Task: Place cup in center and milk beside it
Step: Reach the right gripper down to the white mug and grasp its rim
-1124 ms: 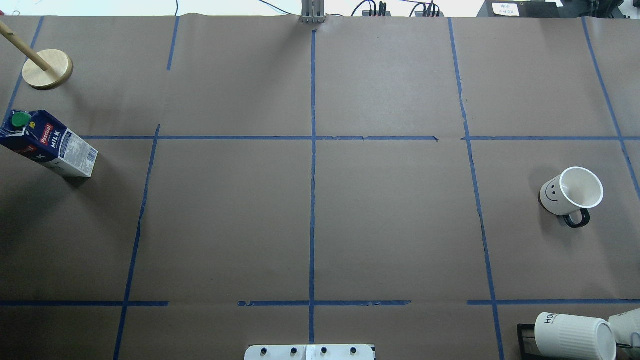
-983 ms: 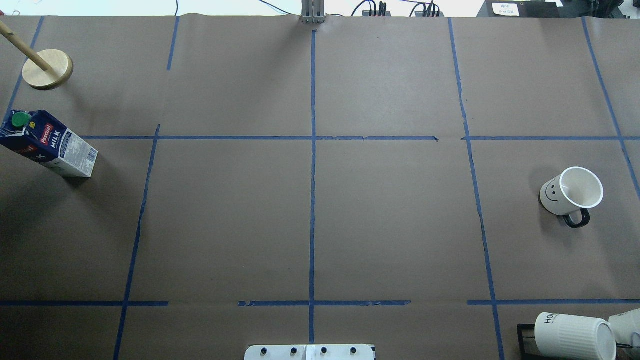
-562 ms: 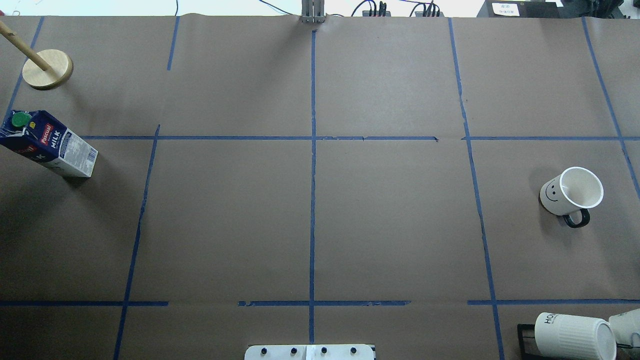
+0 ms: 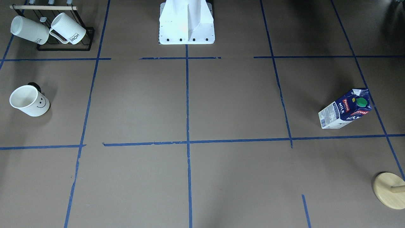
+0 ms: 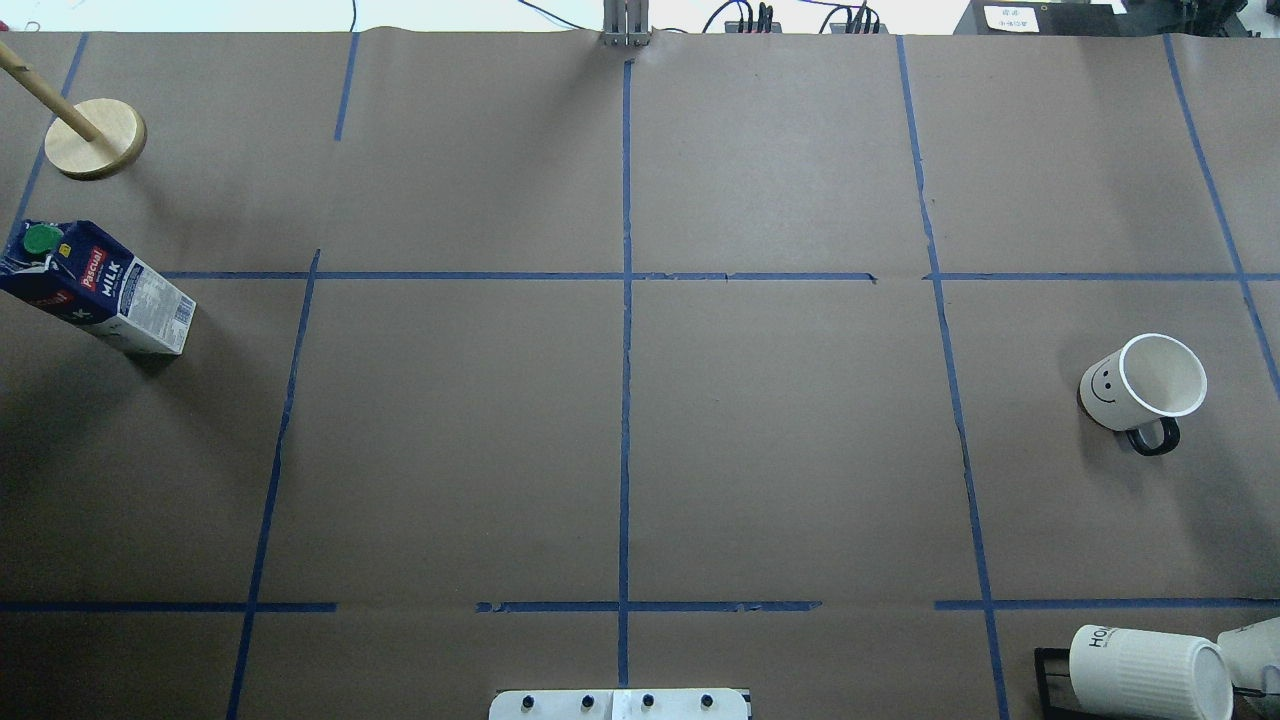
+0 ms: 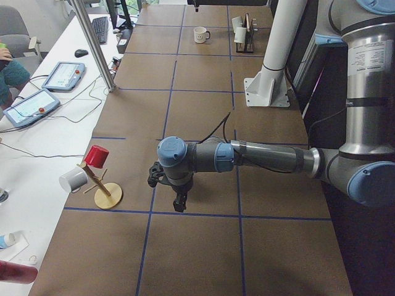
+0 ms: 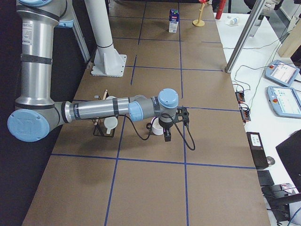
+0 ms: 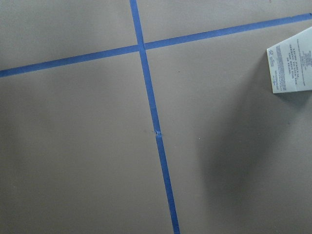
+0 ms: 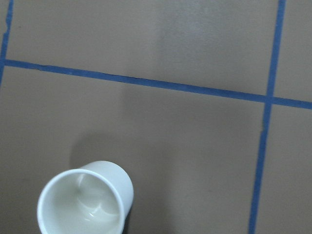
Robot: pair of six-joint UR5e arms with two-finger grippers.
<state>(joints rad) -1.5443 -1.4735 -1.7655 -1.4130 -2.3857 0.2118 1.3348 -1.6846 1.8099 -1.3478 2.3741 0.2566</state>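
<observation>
While cup (image 5: 1140, 385) and milk (image 5: 100, 290) stand apart, left fingers (image 6: 179, 202) and right fingers (image 7: 167, 136) are unreadable.

A long table covered in brown paper (image 5: 480, 150) and marked into cells by blue tape lines (image 5: 1100, 276) stands in even light beside a white desk (image 6: 43, 142) carrying a black keyboard (image 6: 100, 28) and grey-framed touchscreen tablets (image 6: 28, 106), with a silver metal post (image 6: 92, 43) at the table's edge and a grey office chair (image 6: 15, 24) beyond.
</observation>
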